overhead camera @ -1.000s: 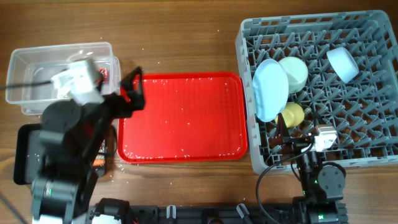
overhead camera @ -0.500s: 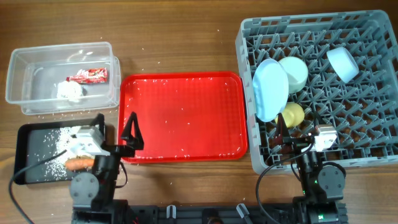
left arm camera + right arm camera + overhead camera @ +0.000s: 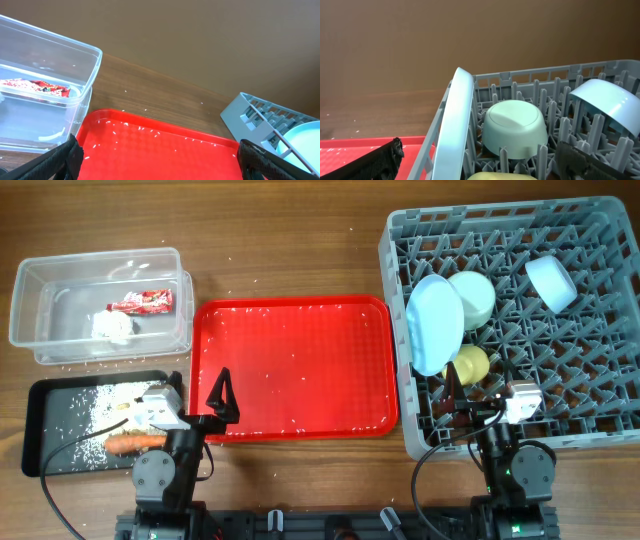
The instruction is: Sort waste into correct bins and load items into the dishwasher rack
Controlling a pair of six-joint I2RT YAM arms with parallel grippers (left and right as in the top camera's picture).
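Only from overhead: carrot point(image 3: 135, 443) and crumbs point(image 3: 95, 425) in the black tray point(image 3: 45, 405), tissue point(image 3: 112, 327) beside wrapper point(image 3: 140, 302) in the clear tub point(image 3: 40, 300), red serving tray point(image 3: 295, 365) between these and the rack point(image 3: 600, 380), plate point(image 3: 436, 323) on edge inside; in wrist views, left gripper point(image 3: 160, 152) and right gripper point(image 3: 480, 150) both spread wide, empty, finger bases cut off.

Robot test bench staged as a dish-clearing station.
A bare wooden table point(image 3: 300, 240) and plain brown wall point(image 3: 200, 40) lie ahead of the left gripper point(image 3: 157, 165). A grey dishwasher rack point(image 3: 500, 216) sits under the right gripper point(image 3: 485, 160), with a red serving tray point(image 3: 300, 360) to its left.
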